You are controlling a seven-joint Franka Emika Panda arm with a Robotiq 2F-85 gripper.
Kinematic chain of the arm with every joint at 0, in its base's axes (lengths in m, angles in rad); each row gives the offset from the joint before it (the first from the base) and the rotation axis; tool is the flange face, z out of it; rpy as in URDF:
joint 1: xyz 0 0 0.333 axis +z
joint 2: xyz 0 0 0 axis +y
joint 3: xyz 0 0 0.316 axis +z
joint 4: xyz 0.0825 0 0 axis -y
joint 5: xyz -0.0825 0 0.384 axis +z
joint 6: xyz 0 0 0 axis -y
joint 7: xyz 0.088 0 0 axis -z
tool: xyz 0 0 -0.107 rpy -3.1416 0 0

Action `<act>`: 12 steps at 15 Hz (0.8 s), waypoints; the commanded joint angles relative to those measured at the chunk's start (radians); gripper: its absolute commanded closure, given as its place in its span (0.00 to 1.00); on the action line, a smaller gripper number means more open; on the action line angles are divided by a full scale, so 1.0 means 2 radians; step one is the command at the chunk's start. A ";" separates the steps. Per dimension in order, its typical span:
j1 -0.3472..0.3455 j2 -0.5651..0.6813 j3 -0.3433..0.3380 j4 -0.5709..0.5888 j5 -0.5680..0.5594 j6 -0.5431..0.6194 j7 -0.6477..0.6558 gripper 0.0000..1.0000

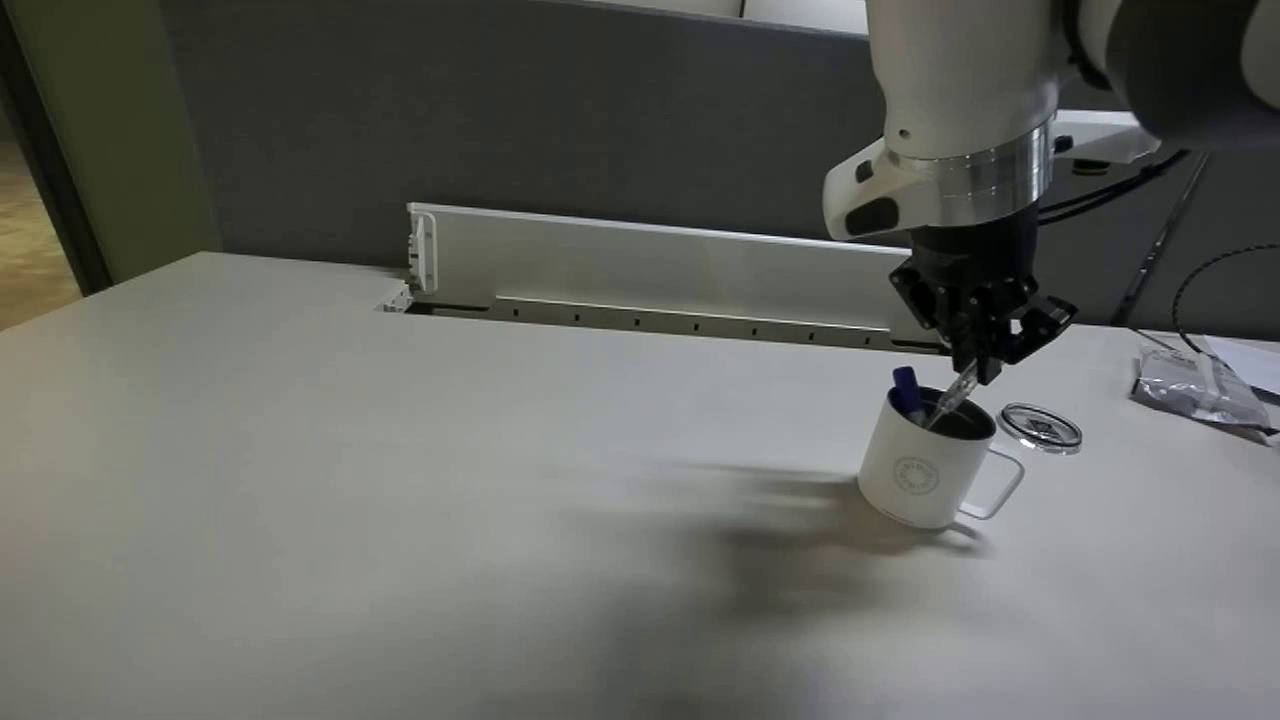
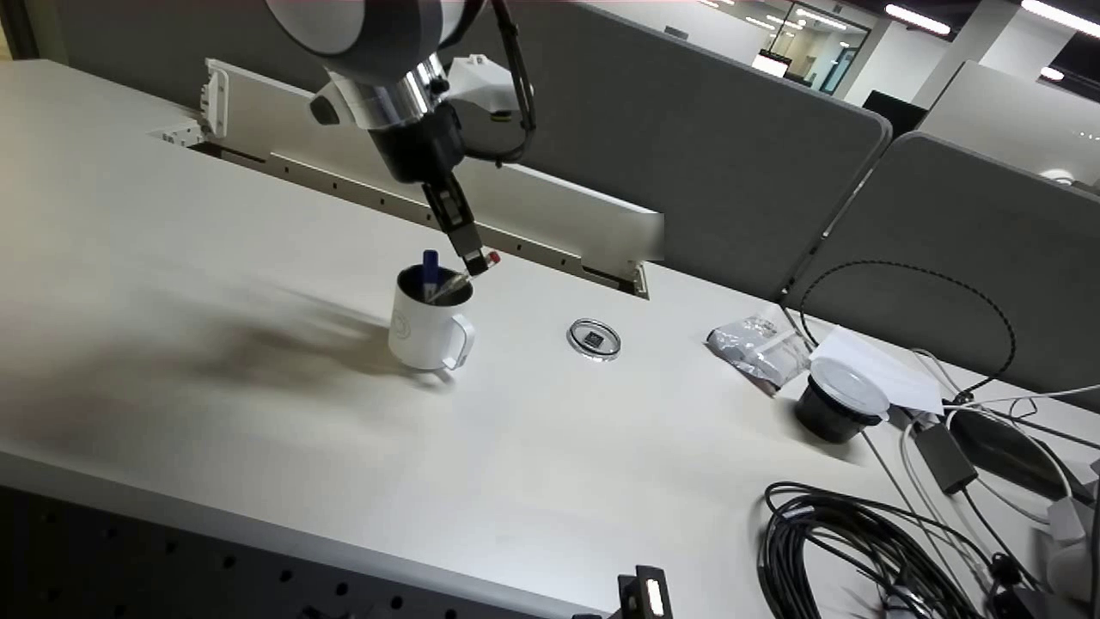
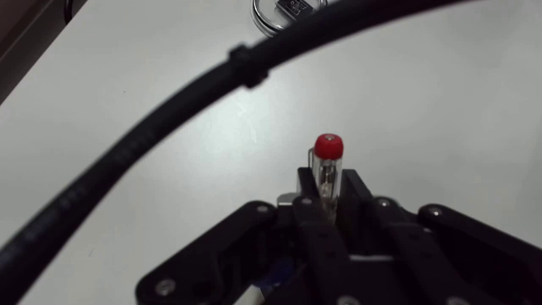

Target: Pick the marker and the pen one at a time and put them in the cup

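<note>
The white cup (image 1: 912,478) stands upright on the table, with its loop handle on one side; it also shows in an exterior view (image 2: 419,331). The blue-capped marker (image 1: 906,388) leans inside it with its blue end above the rim. My gripper (image 1: 978,368) is just above the cup's rim and opening around the pen (image 1: 957,392). The pen is clear and slim with a red end, seen between the fingertips in the wrist view (image 3: 328,146). It is tilted, and its lower part is inside the cup. In the wrist view the marker's blue part (image 3: 279,271) shows dimly behind the fingers.
A round clear lid (image 2: 593,339) lies flat beside the cup. A silvery packet (image 2: 760,344), a black tub with a pale lid (image 2: 838,404) and coiled black cables (image 2: 799,550) are farther off. A metal channel (image 1: 660,270) runs along the table's back edge.
</note>
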 commanded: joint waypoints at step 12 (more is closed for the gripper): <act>-0.187 -0.074 0.071 0.033 0.437 -0.016 -0.353 0.00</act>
